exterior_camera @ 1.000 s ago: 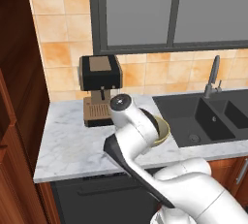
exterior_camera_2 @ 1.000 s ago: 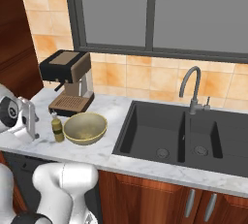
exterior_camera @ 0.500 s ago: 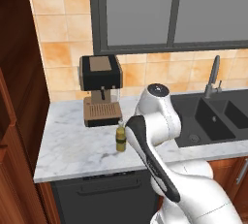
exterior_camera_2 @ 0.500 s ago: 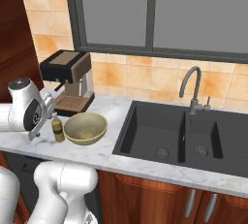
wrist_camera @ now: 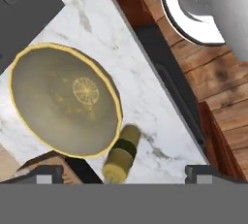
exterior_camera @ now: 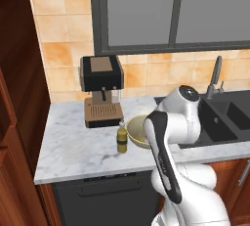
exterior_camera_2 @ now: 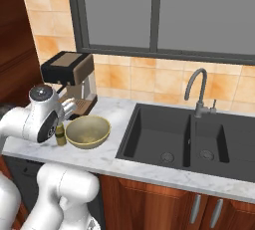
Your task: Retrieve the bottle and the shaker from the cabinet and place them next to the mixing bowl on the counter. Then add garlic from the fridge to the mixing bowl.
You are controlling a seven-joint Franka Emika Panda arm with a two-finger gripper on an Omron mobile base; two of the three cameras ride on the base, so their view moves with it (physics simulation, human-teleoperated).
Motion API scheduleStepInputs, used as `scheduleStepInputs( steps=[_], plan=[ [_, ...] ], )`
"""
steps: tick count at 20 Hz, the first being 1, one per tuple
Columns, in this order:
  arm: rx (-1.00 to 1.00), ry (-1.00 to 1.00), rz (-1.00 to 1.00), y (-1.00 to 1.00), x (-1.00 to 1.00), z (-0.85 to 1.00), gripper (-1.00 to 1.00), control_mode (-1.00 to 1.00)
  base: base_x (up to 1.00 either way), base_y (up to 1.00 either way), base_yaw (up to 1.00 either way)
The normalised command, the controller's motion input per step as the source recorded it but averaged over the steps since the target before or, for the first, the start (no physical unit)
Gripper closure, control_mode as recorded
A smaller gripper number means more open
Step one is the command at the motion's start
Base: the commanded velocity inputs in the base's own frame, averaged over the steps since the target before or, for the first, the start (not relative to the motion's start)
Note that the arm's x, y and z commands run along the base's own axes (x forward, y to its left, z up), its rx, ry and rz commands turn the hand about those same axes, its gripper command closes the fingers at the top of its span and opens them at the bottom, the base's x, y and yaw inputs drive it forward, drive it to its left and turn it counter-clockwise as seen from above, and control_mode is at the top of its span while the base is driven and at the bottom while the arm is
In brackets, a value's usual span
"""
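The bottle [exterior_camera: 121,138] is small and olive-green, with a dark green band around its body, a narrow neck and a pale pointed cap; no writing can be read on the band. It stands upright on the counter [exterior_camera: 68,146], a white marble top with grey veins, just beside the mixing bowl [exterior_camera: 138,131] and in front of the coffee machine [exterior_camera: 101,90]. From the right base view the bottle [exterior_camera_2: 60,134] is partly hidden behind the arm's white joint, next to the mixing bowl [exterior_camera_2: 88,131], which is wide, round and olive-yellow with a paler rim. In the hand view the bowl [wrist_camera: 63,105] shows a faint pale circular mark at the centre of its inside, and the bottle [wrist_camera: 121,159] lies close against its rim, seen from above. The gripper [wrist_camera: 124,173] hovers over this spot with its two dark fingertips [wrist_camera: 46,174] spread wide apart and nothing between them. The dark sink [exterior_camera_2: 184,137] with its curved grey tap [exterior_camera_2: 196,91] sits to the other side of the bowl. No brand or lettering is legible on the coffee machine.
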Motion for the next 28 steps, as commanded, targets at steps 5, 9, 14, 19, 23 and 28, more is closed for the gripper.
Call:
scheduleStepInputs(
  steps=[5,9,14,19,23,28],
  plan=[
    [0.13,0.28,-0.26,-0.16,-0.02,0.97,-1.0,-1.0,0.0,0.0,0.0],
    [-0.28,0.0,0.46,-0.14,-0.01,0.37,-1.0,-1.0,0.0,0.0,0.0],
    [-0.31,0.11,0.83,-0.2,0.0,0.03,-1.0,-1.0,0.0,0.0,0.0],
    [-0.21,0.01,0.75,-0.09,-0.09,-0.14,-1.0,-1.0,0.0,0.0,0.0],
    [-0.02,0.0,0.78,-0.24,0.0,-0.43,-1.0,-1.0,0.0,0.0,0.0],
    [-0.05,0.0,1.0,0.0,-0.03,-0.52,-1.0,-1.0,0.0,0.0,0.0]
  ],
)
